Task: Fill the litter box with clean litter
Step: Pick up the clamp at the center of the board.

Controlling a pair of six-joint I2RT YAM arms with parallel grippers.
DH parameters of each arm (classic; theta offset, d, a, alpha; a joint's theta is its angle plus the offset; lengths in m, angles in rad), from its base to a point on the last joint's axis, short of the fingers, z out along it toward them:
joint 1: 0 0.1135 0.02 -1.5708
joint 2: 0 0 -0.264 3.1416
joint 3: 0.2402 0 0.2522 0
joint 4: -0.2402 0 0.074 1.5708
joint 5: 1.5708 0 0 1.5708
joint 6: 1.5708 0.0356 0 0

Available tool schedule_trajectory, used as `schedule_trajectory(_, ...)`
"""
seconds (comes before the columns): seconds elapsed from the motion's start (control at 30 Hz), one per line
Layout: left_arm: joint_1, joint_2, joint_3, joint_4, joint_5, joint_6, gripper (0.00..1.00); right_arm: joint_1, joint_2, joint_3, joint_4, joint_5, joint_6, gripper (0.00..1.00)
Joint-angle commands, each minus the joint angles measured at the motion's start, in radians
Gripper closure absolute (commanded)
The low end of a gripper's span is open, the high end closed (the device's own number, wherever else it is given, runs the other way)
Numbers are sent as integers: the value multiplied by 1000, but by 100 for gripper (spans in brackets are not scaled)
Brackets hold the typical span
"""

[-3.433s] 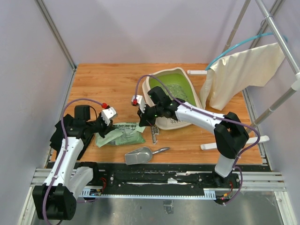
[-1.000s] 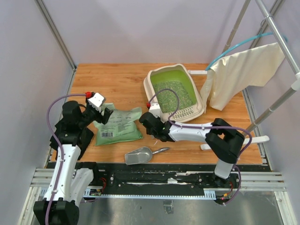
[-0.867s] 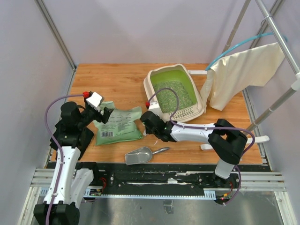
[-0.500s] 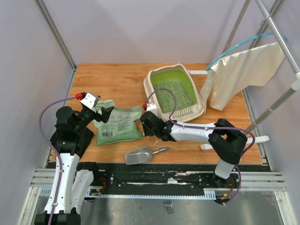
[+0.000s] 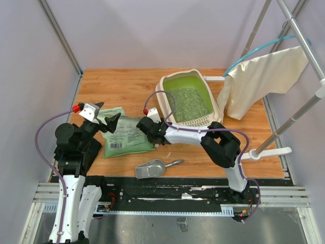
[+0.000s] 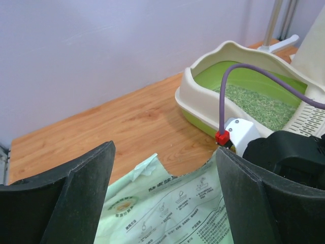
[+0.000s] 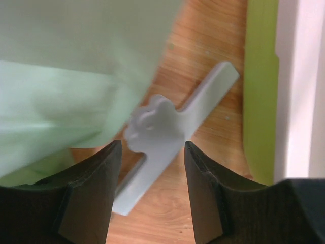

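The cream litter box (image 5: 163,92) with a green inside stands at the back right, and pale clean litter (image 5: 190,103) covers its floor. The left wrist view shows the litter box (image 6: 203,84) and the litter (image 6: 256,104) beyond the bag. My left gripper (image 5: 109,122) hovers open over the left end of the light green bag (image 5: 127,134), its jaws wide in its own view (image 6: 163,152). My right gripper (image 5: 146,133) is low at the bag's right edge, open (image 7: 152,145), with a white clip (image 7: 172,132) lying on the table between its fingers.
A silver scoop (image 5: 151,168) lies near the front edge, just ahead of the bag. A cream cloth (image 5: 261,79) hangs from a rail at the right. A white bar (image 5: 266,151) juts out over the front right of the table.
My right gripper moved lower at the bag's right edge and opened. My left arm drew back to the left, and its jaws spread wider.
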Motion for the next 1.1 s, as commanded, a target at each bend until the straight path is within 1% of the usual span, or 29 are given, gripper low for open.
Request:
schedule_trajectory(0.0,4,-9,38,-34,-47,32,15,-15,26,39,-109,116,2,47)
schedule_trajectory(0.07,4,-7,39,-38,-52,36,15,-16,52,56,-117,112,-2,48)
schedule_trajectory(0.17,4,-6,45,-46,-47,38,15,-17,72,72,-129,104,-2,53)
schedule_trajectory(0.2,4,-7,47,-50,-45,40,15,-17,69,71,-129,104,-4,57)
schedule_trajectory(0.3,5,-12,49,-60,-44,49,15,-18,51,58,-108,88,-26,73)
schedule_trajectory(0.37,4,-12,49,-65,-46,56,15,-18,26,41,-94,74,-31,80)
schedule_trajectory(0.43,4,-14,49,-74,-46,60,15,-18,-3,16,-68,67,-38,90)
schedule_trajectory(0.57,4,-20,49,-78,-44,64,15,-18,-68,-29,-29,68,-54,99)
schedule_trajectory(0.67,4,-28,47,-74,-49,62,15,-18,-101,-42,-14,83,-64,99)
schedule_trajectory(0.9,4,-37,45,-85,-29,48,15,-31,-153,-72,30,32,-81,99)
schedule_trajectory(0.97,4,-42,40,-79,-18,32,15,-43,-165,-70,37,-17,-97,99)
schedule_trajectory(1.0,4,-44,39,-74,0,19,14,-43,-189,-83,45,-28,-96,99)
schedule_trajectory(1.07,4,-50,29,-53,50,-20,14,-44,-268,-133,99,-107,-107,99)
